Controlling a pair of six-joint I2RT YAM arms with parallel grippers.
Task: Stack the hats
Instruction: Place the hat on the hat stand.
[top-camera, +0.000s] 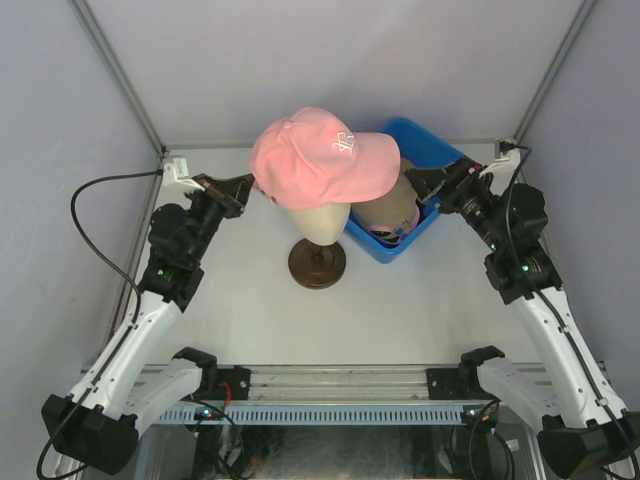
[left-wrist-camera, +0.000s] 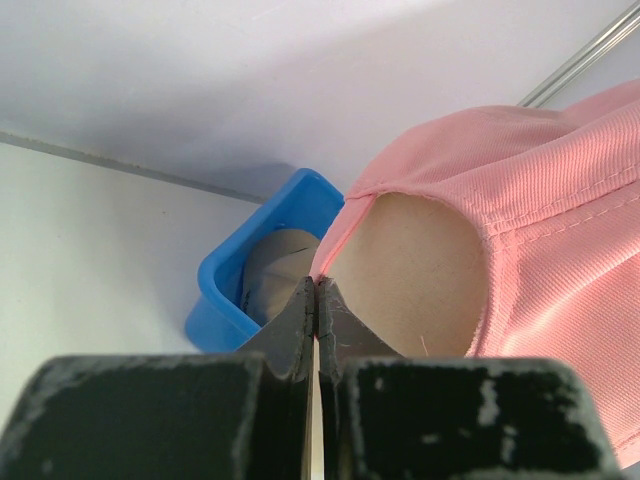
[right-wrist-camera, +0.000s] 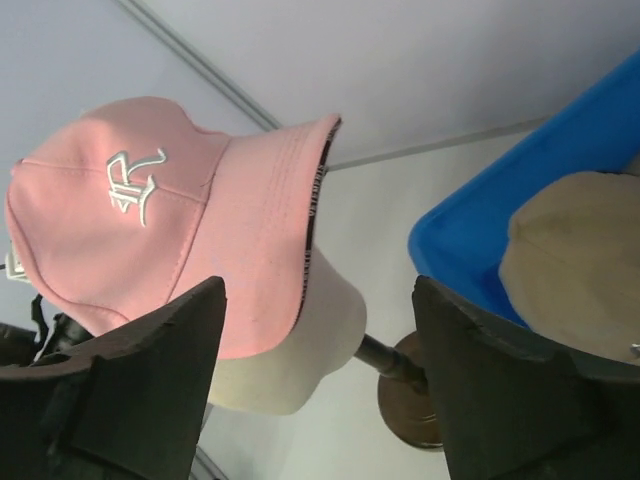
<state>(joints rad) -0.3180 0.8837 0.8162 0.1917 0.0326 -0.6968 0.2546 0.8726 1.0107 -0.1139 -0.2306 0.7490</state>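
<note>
- Two grippers close in on the mannequin head (top-camera: 318, 222), one from each side, and it stands on a round brown base (top-camera: 317, 263) on the white table (top-camera: 250, 310).
- One pink cap (top-camera: 320, 155) with a white stitched logo sits on top of the head. Its crown covers the head's upper part and its brim points to the head's right, out over the bin.
- The left gripper (top-camera: 243, 190) is at the head's left, against the rear edge of the pink cap. In the left wrist view its jaws are clenched tight together. The thin pink hem runs straight into their tips, so they appear to pinch the cap's back edge.
- The right gripper (right-wrist-camera: 318, 290) is at the head's right, near the tip of the brim and above the bin. Its fingers (right-wrist-camera: 150, 380) stand wide apart, released, with nothing between them.
- A blue bin (top-camera: 440, 150) sits just right of the head, close to the base.
- One tan cap (top-camera: 397, 205) lies inside that bin, partly under the pink brim in the top view.
</note>
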